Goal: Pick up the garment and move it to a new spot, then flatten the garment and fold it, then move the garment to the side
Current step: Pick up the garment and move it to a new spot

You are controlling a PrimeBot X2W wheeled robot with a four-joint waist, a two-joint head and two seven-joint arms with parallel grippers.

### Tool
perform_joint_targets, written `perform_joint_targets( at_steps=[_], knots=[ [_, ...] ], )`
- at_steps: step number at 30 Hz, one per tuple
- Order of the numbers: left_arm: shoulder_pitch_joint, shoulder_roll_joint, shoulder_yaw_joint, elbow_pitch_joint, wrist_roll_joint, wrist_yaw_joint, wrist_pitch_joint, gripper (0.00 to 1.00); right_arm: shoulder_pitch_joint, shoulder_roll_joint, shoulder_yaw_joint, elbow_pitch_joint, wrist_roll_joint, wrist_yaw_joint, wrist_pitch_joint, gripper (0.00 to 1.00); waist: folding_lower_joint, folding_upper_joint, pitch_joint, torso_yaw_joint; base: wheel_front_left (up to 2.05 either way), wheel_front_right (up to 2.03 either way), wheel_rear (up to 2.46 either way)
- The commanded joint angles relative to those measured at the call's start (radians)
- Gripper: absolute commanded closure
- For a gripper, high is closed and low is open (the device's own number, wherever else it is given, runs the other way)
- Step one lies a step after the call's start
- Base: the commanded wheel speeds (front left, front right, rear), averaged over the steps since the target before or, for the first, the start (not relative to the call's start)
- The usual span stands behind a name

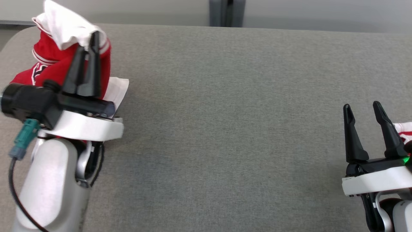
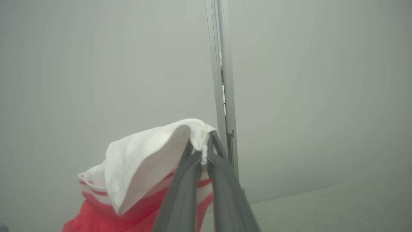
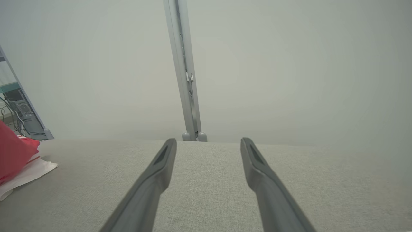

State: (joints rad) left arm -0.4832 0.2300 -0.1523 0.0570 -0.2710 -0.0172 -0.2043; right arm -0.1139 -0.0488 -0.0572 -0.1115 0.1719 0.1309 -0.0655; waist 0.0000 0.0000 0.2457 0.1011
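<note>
Where the grey table (image 1: pixel 225 129) curves at its far left corner, the red and white garment (image 1: pixel 58 54) stands bunched up, its bottom on the table. Behind the table are a pale wall and a grey post (image 1: pixel 227 13). The left arm hides part of the garment. A bit of red and white cloth (image 1: pixel 405 129) is cut off at the right edge. The left gripper (image 1: pixel 87 41) points up, pinching the garment's white top. The right gripper (image 1: pixel 361 105) sits low with fingers spread wide, holding nothing.
</note>
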Motion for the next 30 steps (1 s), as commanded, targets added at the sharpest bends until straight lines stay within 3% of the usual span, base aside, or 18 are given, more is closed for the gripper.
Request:
perform_joint_targets(
  at_steps=[1,8,17,24,29,30],
  knots=[
    [0.014,-0.014,-0.033,-0.024,0.014,-0.012,0.017,1.0,-0.007,-0.004,-0.003,0.01,0.012,0.0,-0.016,0.0,0.0,0.0,0.006,-0.059,0.0,0.0,0.0],
    [0.0,-0.078,-0.183,-0.034,0.029,-0.054,0.08,1.0,-0.022,-0.004,0.014,0.052,0.057,0.0,-0.065,0.0,0.0,0.0,0.049,-0.22,0.0,0.0,0.0],
    [-0.023,-0.135,-0.428,0.088,0.044,-0.101,0.137,1.0,-0.019,-0.003,0.042,0.139,0.132,0.0,-0.142,0.0,0.0,0.0,0.106,-0.431,0.0,0.0,0.0],
    [-0.023,-0.145,-0.579,0.191,0.027,-0.113,0.172,1.0,-0.027,-0.004,0.055,0.184,0.164,0.0,-0.177,0.0,0.0,0.0,0.132,-0.488,0.0,0.0,0.0],
    [-0.008,-0.141,-0.684,0.251,-0.014,-0.115,0.185,1.0,-0.037,-0.004,0.046,0.21,0.172,0.0,-0.189,0.0,0.0,0.0,0.135,-0.473,0.0,0.0,0.0],
    [-0.008,-0.14,-0.708,0.257,-0.028,-0.115,0.185,0.71,-0.039,-0.004,0.044,0.212,0.17,0.0,-0.191,0.0,0.0,0.0,0.133,-0.464,0.0,0.0,0.0]
  ],
)
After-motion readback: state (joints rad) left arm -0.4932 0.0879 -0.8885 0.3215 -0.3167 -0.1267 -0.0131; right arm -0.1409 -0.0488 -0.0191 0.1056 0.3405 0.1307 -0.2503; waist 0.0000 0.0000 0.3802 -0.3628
